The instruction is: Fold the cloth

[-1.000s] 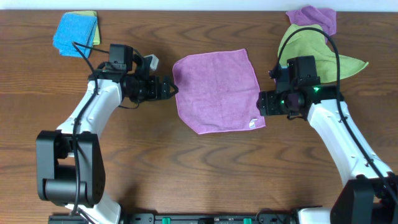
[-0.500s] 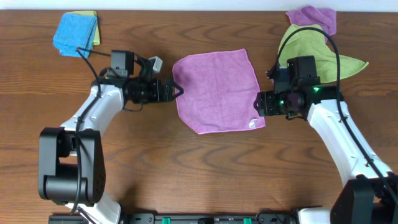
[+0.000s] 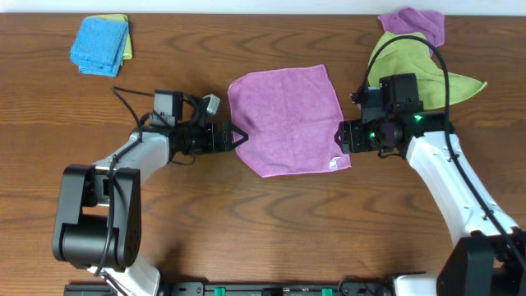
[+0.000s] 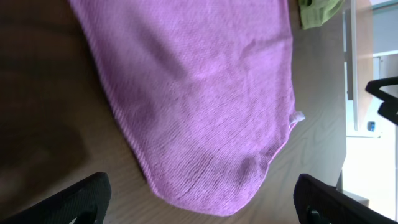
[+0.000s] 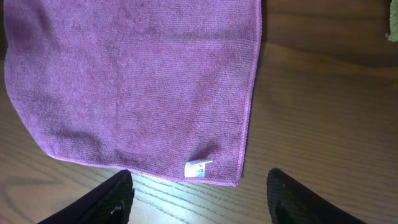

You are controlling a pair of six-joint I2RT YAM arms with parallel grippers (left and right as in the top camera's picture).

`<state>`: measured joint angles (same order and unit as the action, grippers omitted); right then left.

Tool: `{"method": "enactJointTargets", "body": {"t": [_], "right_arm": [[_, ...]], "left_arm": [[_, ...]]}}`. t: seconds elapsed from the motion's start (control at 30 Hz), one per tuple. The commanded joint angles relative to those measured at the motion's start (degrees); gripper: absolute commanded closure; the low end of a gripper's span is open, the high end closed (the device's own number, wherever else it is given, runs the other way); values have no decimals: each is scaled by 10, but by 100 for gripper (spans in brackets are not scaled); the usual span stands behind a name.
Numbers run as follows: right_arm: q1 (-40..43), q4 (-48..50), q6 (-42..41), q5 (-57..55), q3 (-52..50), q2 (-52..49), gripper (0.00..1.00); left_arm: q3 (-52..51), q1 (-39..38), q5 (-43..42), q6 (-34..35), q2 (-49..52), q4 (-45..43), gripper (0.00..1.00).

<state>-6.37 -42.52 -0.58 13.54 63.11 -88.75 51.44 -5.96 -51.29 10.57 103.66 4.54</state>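
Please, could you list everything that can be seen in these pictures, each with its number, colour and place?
cloth: one, lilac, spread flat mid-table, between the grippers
tag: one, white, at the cloth's near right corner
blue cloth: one, blue, folded, far left
yellow-green cloth: one, yellow-green, only an edge shows under the blue cloth
green cloth: one, lime, far right, behind the right arm
purple cloth: one, purple, far right edge, behind the green cloth
table: one, brown wood, under everything
left gripper: one, black, open, at the cloth's left edge
right gripper: one, black, open, at the cloth's right edge, near the tag
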Motion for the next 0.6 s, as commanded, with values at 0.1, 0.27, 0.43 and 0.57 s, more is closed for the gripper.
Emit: {"method": "enactJointTargets", "body": {"t": [0.1, 0.27, 0.43, 0.57], "right_arm": [[4, 5, 15, 9, -1, 4, 31], [4, 8, 15, 9, -1, 4, 31], [4, 8, 15, 9, -1, 4, 31], [4, 6, 15, 9, -1, 4, 31]], "left_arm": [[-32, -1, -9, 46, 6, -44, 5], [-38, -6, -9, 59, 13, -52, 5], [-38, -29, -10, 78, 42, -81, 5], [-38, -44, -10, 92, 64, -110, 5]]}}
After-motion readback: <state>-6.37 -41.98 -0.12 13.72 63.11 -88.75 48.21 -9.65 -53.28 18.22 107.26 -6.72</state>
